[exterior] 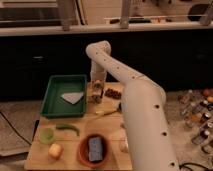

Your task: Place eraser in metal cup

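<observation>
gripper (pixel 97 88) far side, just right of green tray (pixel 50 102) | grip state: cannot tell | eraser not distinguishable, perhaps at my tip | metal cup (pixel 95 99) just beneath | release

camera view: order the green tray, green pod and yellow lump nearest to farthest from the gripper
From the gripper, at the far side of the table:
1. green tray, right beside it
2. green pod, mid-table
3. yellow lump, near the front corner
</observation>
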Controlling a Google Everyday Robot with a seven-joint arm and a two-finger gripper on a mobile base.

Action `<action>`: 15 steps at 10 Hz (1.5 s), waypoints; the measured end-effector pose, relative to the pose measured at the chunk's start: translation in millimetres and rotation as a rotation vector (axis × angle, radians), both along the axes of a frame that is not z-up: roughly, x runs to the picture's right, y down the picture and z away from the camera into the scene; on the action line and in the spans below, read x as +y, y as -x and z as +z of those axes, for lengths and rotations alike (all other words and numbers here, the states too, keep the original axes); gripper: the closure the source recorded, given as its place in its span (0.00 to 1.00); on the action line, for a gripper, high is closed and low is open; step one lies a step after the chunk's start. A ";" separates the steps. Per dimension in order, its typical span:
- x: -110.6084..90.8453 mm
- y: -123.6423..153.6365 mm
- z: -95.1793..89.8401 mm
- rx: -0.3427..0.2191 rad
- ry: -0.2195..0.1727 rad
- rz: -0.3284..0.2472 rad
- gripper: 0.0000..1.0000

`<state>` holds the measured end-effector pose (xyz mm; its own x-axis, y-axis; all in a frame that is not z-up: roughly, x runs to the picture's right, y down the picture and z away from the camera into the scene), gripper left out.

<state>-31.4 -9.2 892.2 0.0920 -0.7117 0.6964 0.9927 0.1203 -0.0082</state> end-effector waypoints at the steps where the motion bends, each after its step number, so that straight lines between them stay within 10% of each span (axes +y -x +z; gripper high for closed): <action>1: 0.2 -0.7 0.0 0.000 0.002 0.001 0.20; 15: -17.7 -10.4 -50.8 -0.021 -0.078 0.045 0.20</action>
